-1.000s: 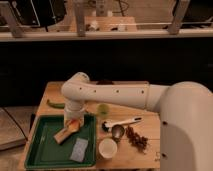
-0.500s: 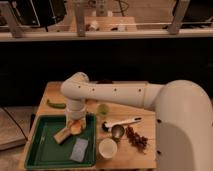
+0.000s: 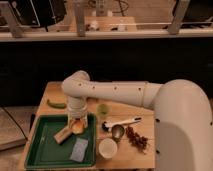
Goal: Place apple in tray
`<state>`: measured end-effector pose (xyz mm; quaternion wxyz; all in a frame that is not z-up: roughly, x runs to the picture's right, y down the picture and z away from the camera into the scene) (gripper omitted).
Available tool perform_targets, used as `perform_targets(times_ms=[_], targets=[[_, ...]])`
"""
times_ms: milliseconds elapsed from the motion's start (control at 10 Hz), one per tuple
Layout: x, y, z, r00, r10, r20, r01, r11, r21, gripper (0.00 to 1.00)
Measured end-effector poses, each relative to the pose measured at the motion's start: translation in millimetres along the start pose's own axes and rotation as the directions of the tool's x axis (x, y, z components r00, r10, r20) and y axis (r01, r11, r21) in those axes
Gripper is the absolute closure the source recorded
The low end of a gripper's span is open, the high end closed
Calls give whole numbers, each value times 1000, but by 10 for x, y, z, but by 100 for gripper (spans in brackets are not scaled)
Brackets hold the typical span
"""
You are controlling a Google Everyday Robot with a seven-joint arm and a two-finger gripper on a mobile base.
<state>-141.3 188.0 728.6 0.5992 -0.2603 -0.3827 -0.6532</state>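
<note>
Wooden table (image 3: 142, 154): green tray (image 3: 42, 152) at its left. Gripper (image 3: 76, 121) over tray's upper right corner, apple (image 3: 77, 126) between its fingers, just above the tray floor; how wide the fingers stand cannot be told. Cup (image 3: 107, 148) just right of tray.

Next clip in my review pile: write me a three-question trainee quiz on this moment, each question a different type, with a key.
1. True or false: the apple is over the green tray.
2. Which thing lies on the table left of the arm, outside the tray?
A. the green pepper
B. the white cup
C. the measuring spoon
3. Fill in: the hand is at the tray's upper ______ corner.

Key:
1. True; the apple sits just under the hand, inside the tray's rim.
2. A. The cup and spoon lie right of the tray.
3. Right.
</note>
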Motion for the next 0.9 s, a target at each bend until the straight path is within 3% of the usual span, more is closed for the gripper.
perform_targets(times_ms=[300, 900], targets=[[11, -47, -61, 1000, -2, 19, 2, 1000, -9, 22], [4, -114, -155, 1000, -16, 16, 16, 1000, -10, 20]])
